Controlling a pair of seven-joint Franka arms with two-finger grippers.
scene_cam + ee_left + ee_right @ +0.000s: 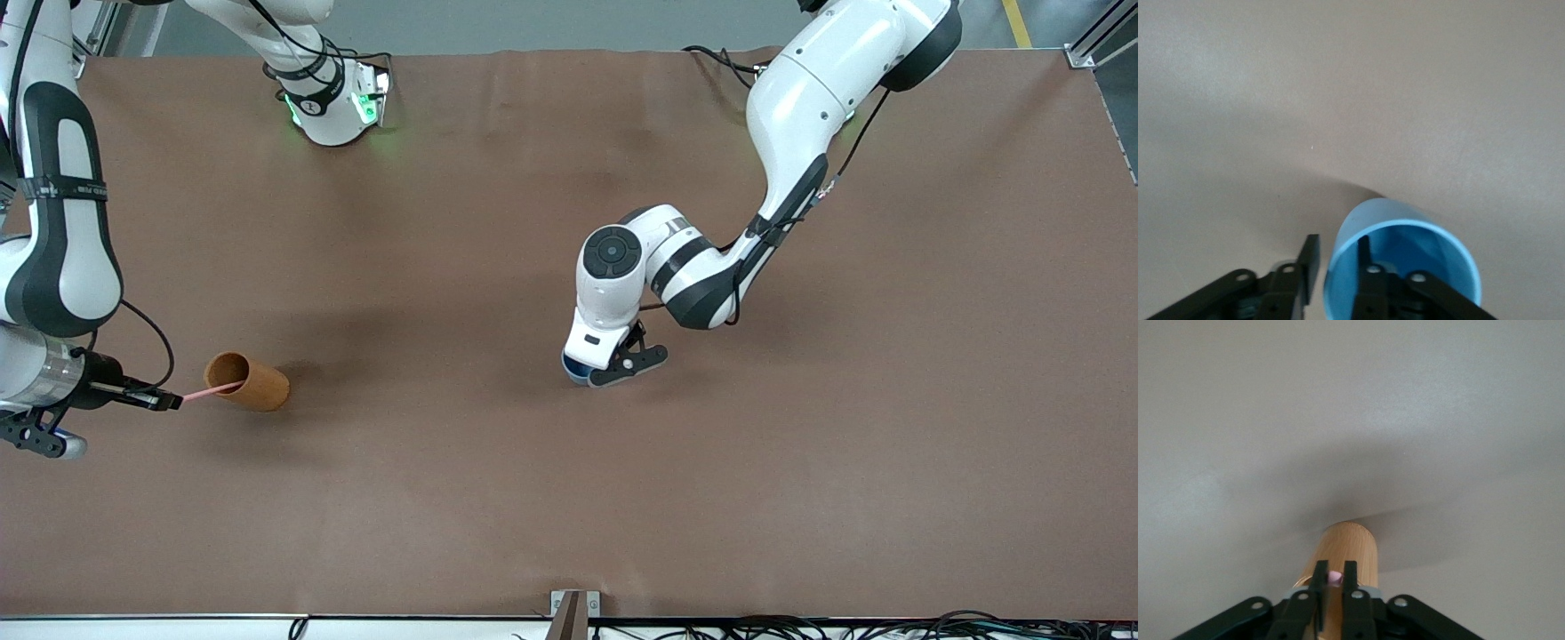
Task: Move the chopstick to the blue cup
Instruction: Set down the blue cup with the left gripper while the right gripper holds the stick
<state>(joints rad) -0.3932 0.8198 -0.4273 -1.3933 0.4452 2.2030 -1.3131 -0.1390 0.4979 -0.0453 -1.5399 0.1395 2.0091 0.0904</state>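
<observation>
Chopstick (212, 389), thin and pink, is pinched at its outer end by the right claw (171, 400) at the right arm's end of the table (569, 498); its other end sits inside the mouth of the orange-brown cup (248, 381). That cup looks tilted, its open mouth turned toward the right claw. In the right wrist view the two fingers (1319, 577) are clamped together on the pink tip (1335, 576), with the wooden-coloured cup (1341, 553) directly under them. Blue cup (576, 371) stands near the middle of the table, well apart from the orange-brown cup, mostly hidden under the left arm's hand in the front view. The left claw (622, 366) is at the blue cup: the left wrist view shows one finger (1365, 250) inside the cup (1405, 240) and the other finger (1309, 263) outside, with the rim wall between them. There is a visible gap between the outer finger and the cup wall, so the left claw is slightly apart and not squeezing the rim. The cup's inside is a deeper blue than its outside.
</observation>
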